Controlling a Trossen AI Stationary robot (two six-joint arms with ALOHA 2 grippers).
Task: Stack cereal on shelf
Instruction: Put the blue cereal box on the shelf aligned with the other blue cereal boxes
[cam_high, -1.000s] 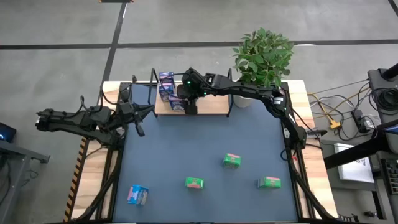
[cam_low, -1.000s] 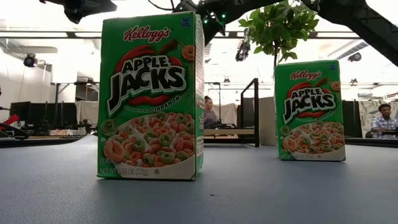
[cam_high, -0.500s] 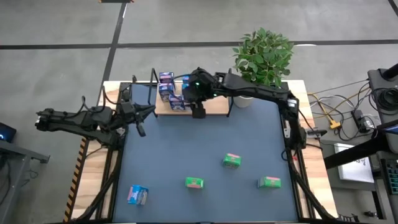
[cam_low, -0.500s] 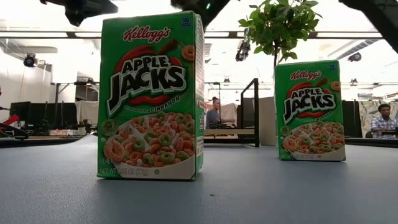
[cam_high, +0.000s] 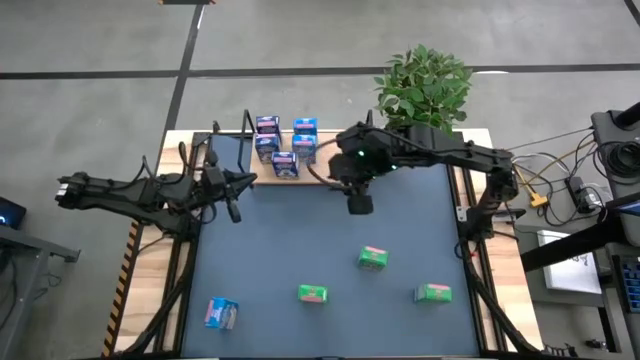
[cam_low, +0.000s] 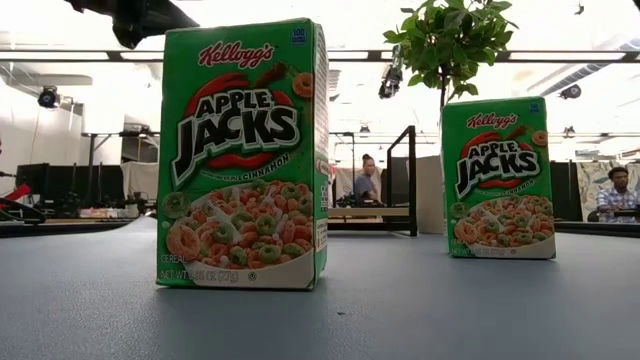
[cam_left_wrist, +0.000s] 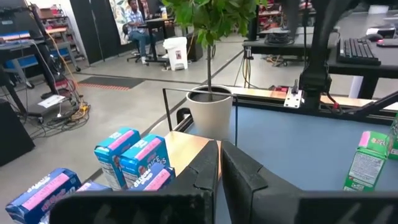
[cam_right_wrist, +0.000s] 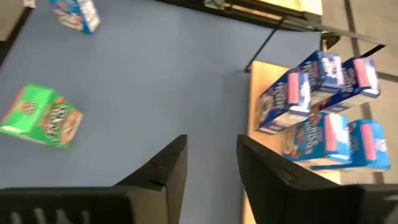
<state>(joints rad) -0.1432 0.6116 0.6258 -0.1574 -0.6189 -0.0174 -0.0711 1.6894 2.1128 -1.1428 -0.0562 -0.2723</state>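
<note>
The shelf (cam_high: 255, 176) stands at the table's far edge and carries several blue and purple cereal boxes (cam_high: 285, 146), which also show in the right wrist view (cam_right_wrist: 323, 106). Three green cereal boxes stand on the blue mat (cam_high: 373, 258), (cam_high: 313, 293), (cam_high: 434, 293); two show in the low view (cam_low: 245, 155), (cam_low: 497, 178). A light blue box (cam_high: 221, 313) lies near the front left. My right gripper (cam_high: 358, 203) is open and empty, over the mat just in front of the shelf's right end. My left gripper (cam_high: 232, 208) is shut and empty, left of the shelf.
A potted plant (cam_high: 425, 85) stands at the far right, beside the shelf. The shelf's black wire ends (cam_left_wrist: 199, 112) rise at each side of the board. Open mat lies between the shelf and the green boxes. People sit in the room beyond the table.
My right gripper has drawn back from the shelf, toward the table's right and near edges, and now hangs over the mat. A light blue box on the shelf that the arm covered now shows. My left gripper has shifted slightly toward the right.
</note>
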